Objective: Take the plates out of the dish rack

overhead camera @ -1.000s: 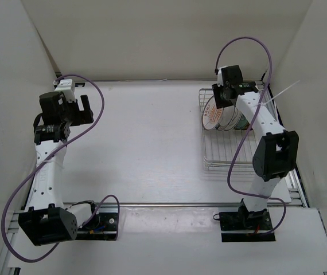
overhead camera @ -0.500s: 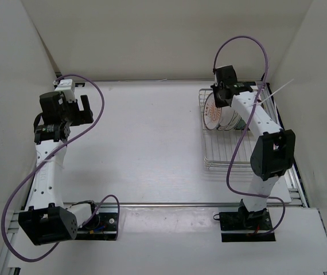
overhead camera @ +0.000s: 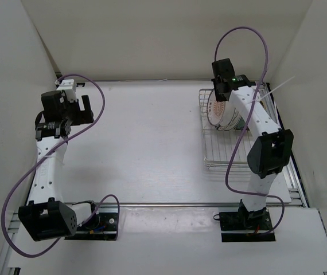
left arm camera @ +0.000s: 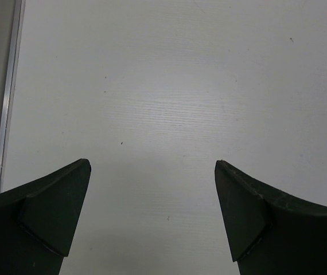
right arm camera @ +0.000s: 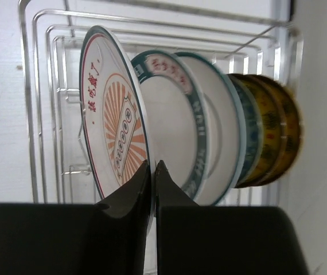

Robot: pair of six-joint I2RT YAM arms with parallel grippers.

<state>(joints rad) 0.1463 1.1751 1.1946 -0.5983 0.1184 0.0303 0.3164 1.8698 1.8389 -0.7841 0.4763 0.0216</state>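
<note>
Right wrist view is showing the right tool [right arm camera: 153, 167] closing tight on the near rim of the orange-sunburst plate [right arm camera: 115, 132]. That plate is standing on edge at the outer end of the row in the dish rack [right arm camera: 37, 86], probably picked first because it can lift out without disturbing the other plates [right arm camera: 221, 132] stacked behind it. Meanwhile, the left tool [left arm camera: 152, 212] is hanging wide open above the table [left arm camera: 180, 86], gripping nothing, seemingly keeping clear.
</note>
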